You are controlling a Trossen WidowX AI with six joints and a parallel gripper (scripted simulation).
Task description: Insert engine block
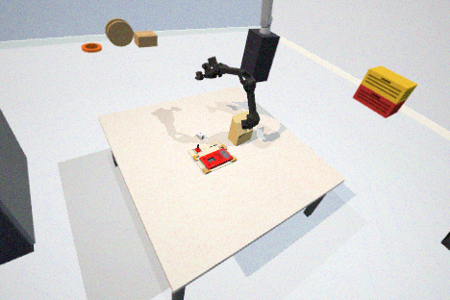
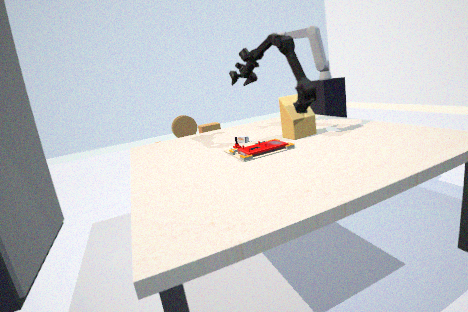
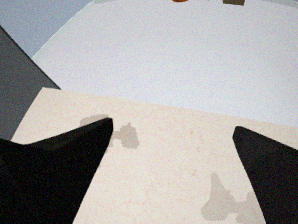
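The red car body (image 1: pixel 218 158) (image 2: pixel 266 147) lies flat on the table, with a dark opening (image 1: pixel 211 159) left of its middle and a grey patch toward its right end. A small white and grey block (image 1: pixel 200 136) (image 2: pixel 243 139), apparently the engine block, is on the table behind the car body's left end, apart from it. Its slot side is too small to make out. My gripper (image 1: pixel 205 68) (image 2: pixel 242 80) (image 3: pixel 174 128) is open and empty, high above the back part of the table. Neither the block nor the car body shows in the wrist view.
A small red piece (image 1: pixel 197 150) with a black post stands at the car body's back left. Orange corner pieces surround the body. A tan block (image 1: pixel 239 131) (image 2: pixel 297 125) stands at the arm's base, right behind the body. A dark cabinet (image 1: pixel 14 183) (image 2: pixel 25 160) is off the left side.
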